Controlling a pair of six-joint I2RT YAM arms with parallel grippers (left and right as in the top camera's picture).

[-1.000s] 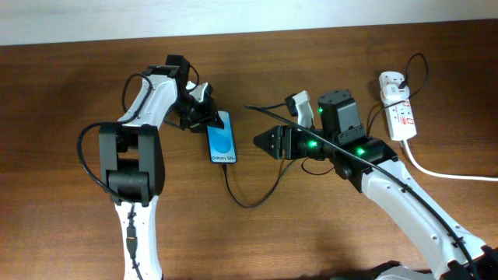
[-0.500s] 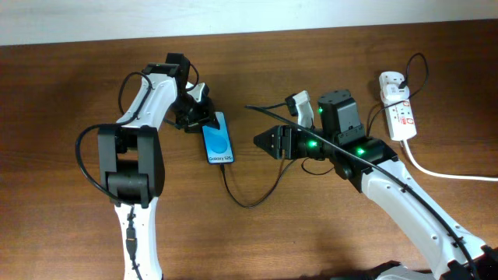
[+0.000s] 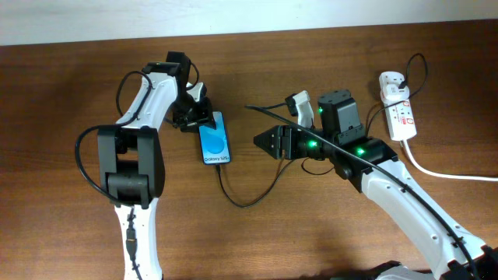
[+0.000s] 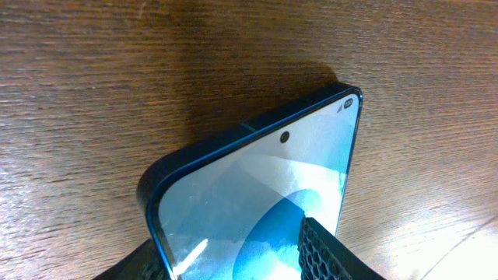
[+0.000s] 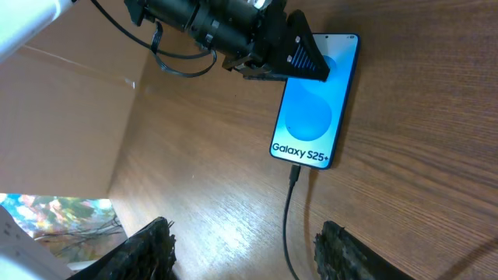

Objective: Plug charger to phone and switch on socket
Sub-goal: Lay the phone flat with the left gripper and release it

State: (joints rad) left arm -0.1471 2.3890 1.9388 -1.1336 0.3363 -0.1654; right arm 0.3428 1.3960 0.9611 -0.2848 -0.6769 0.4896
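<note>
The phone lies flat on the wooden table with its blue screen up and "Galaxy" at its near short edge. It also shows in the left wrist view and the right wrist view. My left gripper is partly open at the phone's far end, one finger on the screen. The charger is a thin black cable; its plug tip sits in the phone's near edge. My right gripper is open and empty, to the right of the phone. The socket lies at the far right.
A white adapter is plugged into the socket's far end, with a thin black cable looping from it. A thick white cord leaves the socket's near end to the right. A pale wall bounds the table's far edge.
My left gripper has dragged the phone a little to the left and turned it slightly. The cable end followed. The right arm has not moved.
</note>
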